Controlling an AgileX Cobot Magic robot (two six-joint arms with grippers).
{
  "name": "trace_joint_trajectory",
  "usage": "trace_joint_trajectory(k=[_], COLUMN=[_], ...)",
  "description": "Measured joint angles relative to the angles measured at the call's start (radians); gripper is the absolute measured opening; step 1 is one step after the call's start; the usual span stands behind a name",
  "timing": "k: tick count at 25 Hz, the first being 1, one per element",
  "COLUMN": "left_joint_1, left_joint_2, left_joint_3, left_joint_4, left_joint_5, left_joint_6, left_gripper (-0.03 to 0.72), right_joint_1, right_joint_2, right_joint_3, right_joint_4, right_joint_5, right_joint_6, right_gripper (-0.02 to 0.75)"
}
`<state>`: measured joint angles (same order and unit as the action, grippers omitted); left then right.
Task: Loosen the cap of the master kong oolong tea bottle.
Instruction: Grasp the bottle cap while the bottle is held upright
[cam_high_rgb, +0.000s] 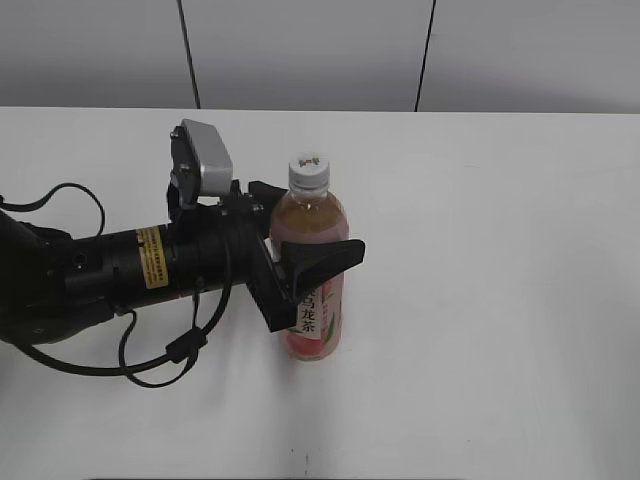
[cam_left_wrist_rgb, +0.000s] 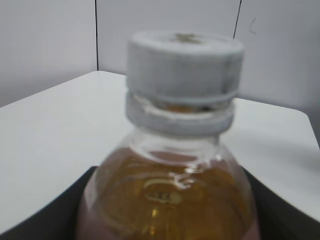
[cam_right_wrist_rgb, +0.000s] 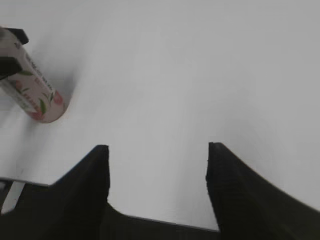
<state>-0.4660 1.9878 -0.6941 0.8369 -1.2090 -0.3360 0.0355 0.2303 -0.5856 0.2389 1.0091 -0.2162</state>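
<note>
The master kong oolong tea bottle (cam_high_rgb: 317, 262) stands upright on the white table (cam_high_rgb: 500, 250), amber tea inside, pink peach label with a white strip of black characters. Its white ribbed cap (cam_high_rgb: 308, 171) sits on the neck. The left wrist view shows the cap (cam_left_wrist_rgb: 184, 67) close up above the bottle's shoulder (cam_left_wrist_rgb: 170, 195). My left gripper (cam_high_rgb: 306, 222) is shut on the bottle's body below the shoulder, one black finger on each side (cam_left_wrist_rgb: 167, 220). My right gripper (cam_right_wrist_rgb: 157, 147) is open and empty over bare table. It sees the bottle's lower part (cam_right_wrist_rgb: 37, 95) at its far left.
The left arm and its cables (cam_high_rgb: 120, 280) lie across the left of the table. A grey panelled wall (cam_high_rgb: 320, 50) runs behind the table's far edge. The right arm is out of the exterior view.
</note>
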Motion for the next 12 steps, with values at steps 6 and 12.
trace_joint_trajectory(k=[6,12], left_joint_1=[0.0,0.0], left_joint_2=[0.0,0.0], left_joint_3=[0.0,0.0], left_joint_4=[-0.001,-0.001], left_joint_5=[0.0,0.0], left_joint_6=[0.0,0.0], left_gripper=[0.457,0.457], right_joint_1=[0.0,0.003], right_joint_2=[0.354,0.662], right_joint_3=[-0.145,-0.342], right_joint_4=[0.153,0.184], right_joint_5=[-0.003,-0.006], right_joint_6=[-0.201,-0.304], right_gripper=[0.449,0.448])
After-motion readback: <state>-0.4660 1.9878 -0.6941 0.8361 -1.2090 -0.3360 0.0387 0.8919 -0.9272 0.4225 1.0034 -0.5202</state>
